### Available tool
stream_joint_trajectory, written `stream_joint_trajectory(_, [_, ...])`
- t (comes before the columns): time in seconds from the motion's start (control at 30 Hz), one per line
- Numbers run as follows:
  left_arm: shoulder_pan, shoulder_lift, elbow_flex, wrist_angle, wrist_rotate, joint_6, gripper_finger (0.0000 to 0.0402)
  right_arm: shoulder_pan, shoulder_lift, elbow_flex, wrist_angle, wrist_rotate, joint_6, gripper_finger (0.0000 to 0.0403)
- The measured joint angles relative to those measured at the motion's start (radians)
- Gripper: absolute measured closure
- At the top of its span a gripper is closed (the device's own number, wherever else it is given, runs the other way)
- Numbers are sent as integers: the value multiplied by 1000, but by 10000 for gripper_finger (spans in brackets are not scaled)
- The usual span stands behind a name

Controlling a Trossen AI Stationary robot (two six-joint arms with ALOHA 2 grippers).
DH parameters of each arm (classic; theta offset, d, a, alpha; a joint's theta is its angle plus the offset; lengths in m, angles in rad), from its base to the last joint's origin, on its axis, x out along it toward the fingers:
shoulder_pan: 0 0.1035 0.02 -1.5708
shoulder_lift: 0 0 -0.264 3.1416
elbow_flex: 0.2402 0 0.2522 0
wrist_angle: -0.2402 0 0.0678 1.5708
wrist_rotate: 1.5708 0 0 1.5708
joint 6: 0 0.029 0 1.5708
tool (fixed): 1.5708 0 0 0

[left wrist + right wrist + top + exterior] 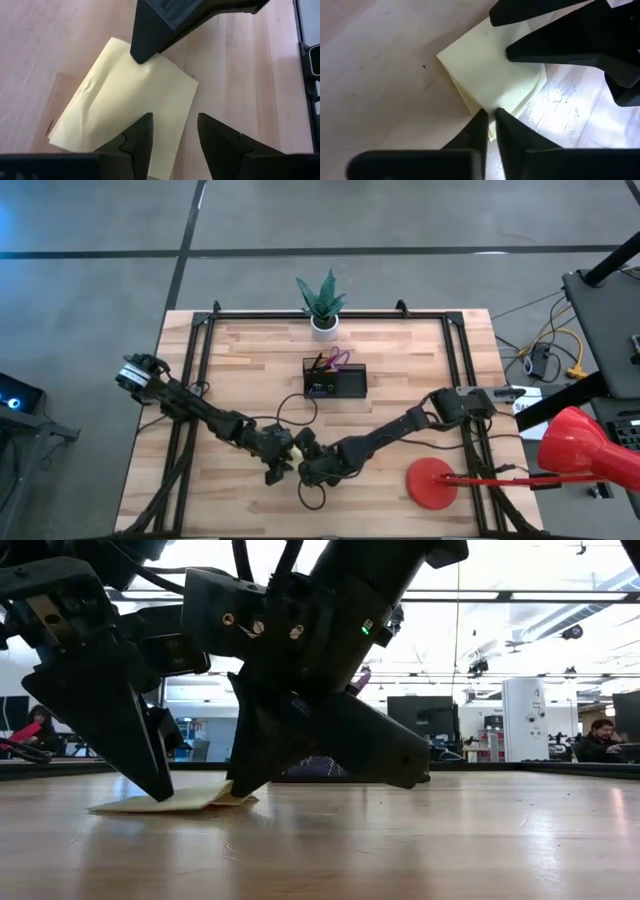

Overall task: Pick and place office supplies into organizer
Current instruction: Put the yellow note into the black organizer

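Observation:
A thin yellow sticky-note pad (296, 452) lies flat on the wooden table near its front edge, between my two grippers. My left gripper (283, 460) comes from the table's left and stands open, with one finger on the pad (125, 100) and the other over bare wood. My right gripper (308, 463) comes from the right and is shut on the pad's corner (489, 100). The black organizer (335, 382) stands farther back at mid-table, with purple-handled scissors (340, 358) and pens sticking up out of it. My left gripper touches the pad with the tip of one finger (137, 137), which stands on the pad's top near its edge, slanting down from the table's left. The pad stays flat on the table under it (160, 798). My right gripper pinches a corner of the pad (489, 100) between its two fingertips, slanting down from the table's right. That corner (232, 792) is raised a little off the wood. The rest of the pad lies on the table.
A white pot with a green plant (322, 300) stands at the far edge. A red lamp's round base (432, 483) sits at the front right, and its head (580, 450) hangs beyond the table's right edge. Bare wood lies between the pad and the organizer.

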Motion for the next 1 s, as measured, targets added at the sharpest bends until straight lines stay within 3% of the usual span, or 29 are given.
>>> stream_joint_trajectory(0.23, [1, -63, 23, 18, -8, -7, 261, 0, -13, 2, -19, 24, 64, 394])
stream_joint_trajectory(0.6, [3, -339, 16, 36, -85, 56, 261, 8, -111, 1, -276, 160, 294, 395])
stream_joint_trajectory(0.77, [2, -467, 15, 26, -108, 55, 261, 13, -177, 2, -508, 267, 543, 395])
stream_joint_trajectory(1.0, [2, -598, 13, -3, -113, 105, 261, 13, -231, 1, -927, 335, 1097, 395])
